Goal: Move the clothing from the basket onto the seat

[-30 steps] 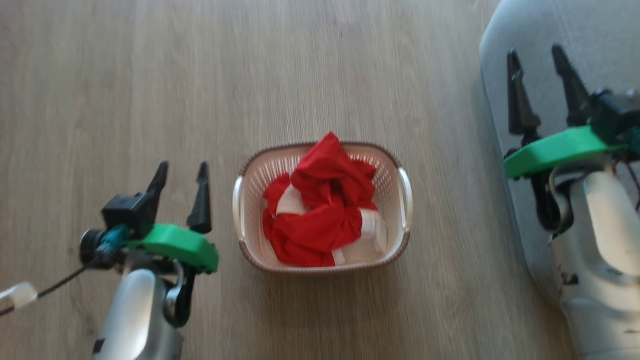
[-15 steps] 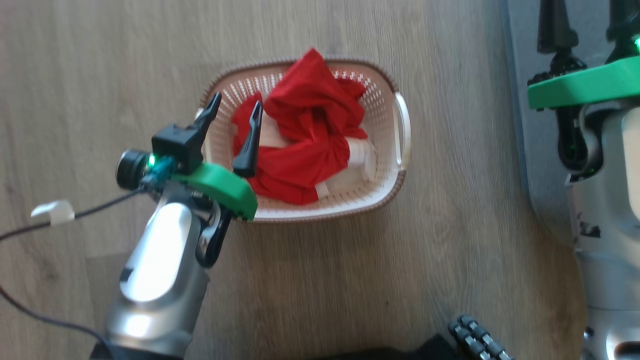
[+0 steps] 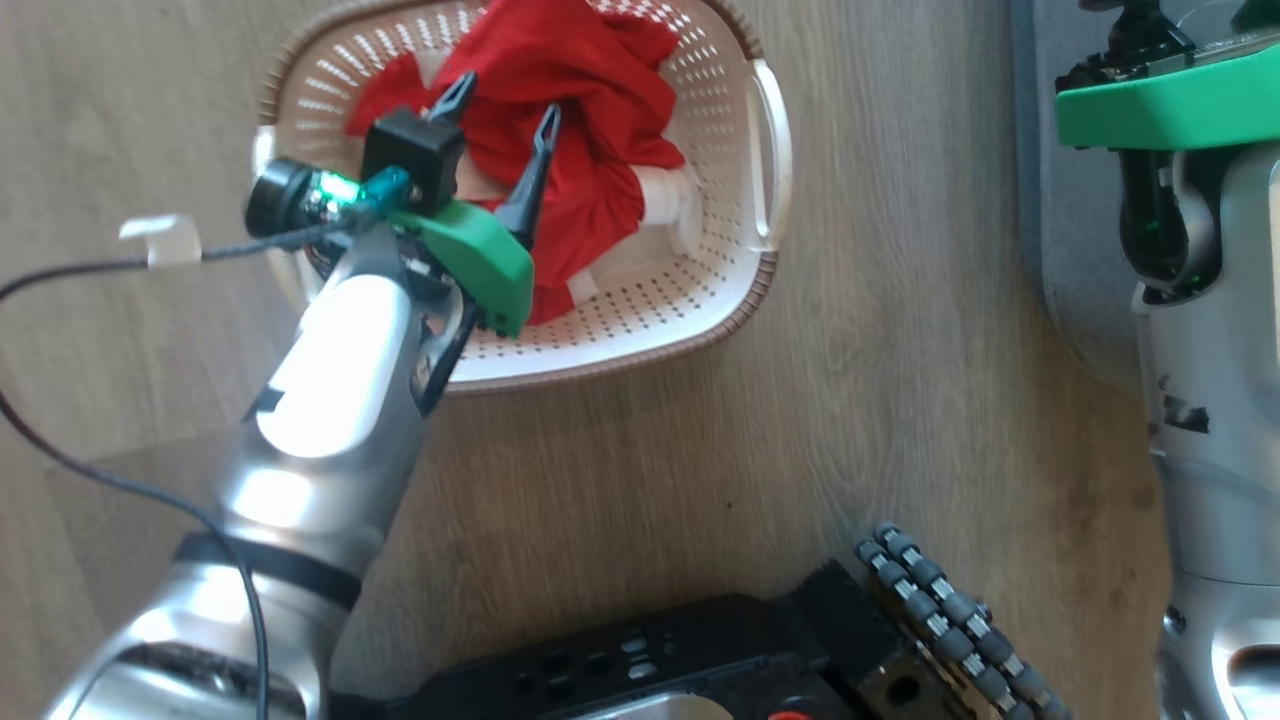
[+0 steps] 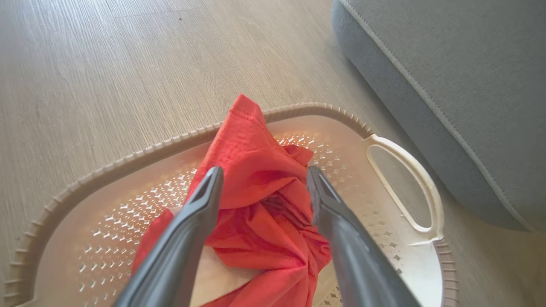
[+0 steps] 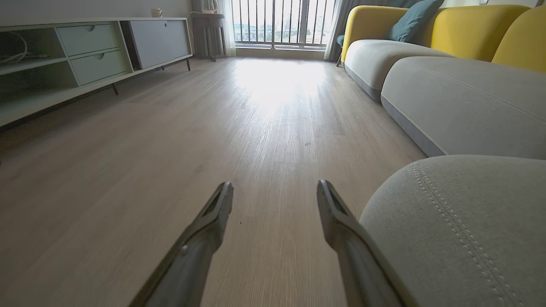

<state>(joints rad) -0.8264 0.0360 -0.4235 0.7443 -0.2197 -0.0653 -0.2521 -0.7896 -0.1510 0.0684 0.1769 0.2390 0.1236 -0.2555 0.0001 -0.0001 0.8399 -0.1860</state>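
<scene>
Well, in the head view the pale wood-plank floor [image 3: 900, 380] spreads across the frame. The basket [image 3: 640, 340] stands on it at the upper middle, with the clothing [image 3: 600, 90] heaped red inside and a white band showing at the heap's right. The left gripper [image 3: 508, 95] hangs over that heap, its two dark fingers apart and gripping nothing. A strip of the grey seat [image 3: 1075, 220] runs down the upper right, beside the right arm's green mount [image 3: 1160, 100], and the robot's black base [image 3: 650, 660] lies along the bottom. In the left wrist view the spread fingers flank a raised fold of the red cloth at mid-frame; whether they touch it I cannot tell. The basket's brown rim curves behind the fold, one white handle [image 4: 401, 183] sits at the right, and the seat's side rises in the upper right, near the basket but apart from it. In the right wrist view the right gripper [image 5: 275, 187] is held above bare floor, fingers apart and empty, with the seat's rounded, double-stitched corner at the lower right. Farther off are more grey cushions [image 5: 448, 98] with yellow backs [image 5: 469, 25], a low cabinet [image 5: 85, 55] at the left and a bright barred window [image 5: 277, 21] at the top.
</scene>
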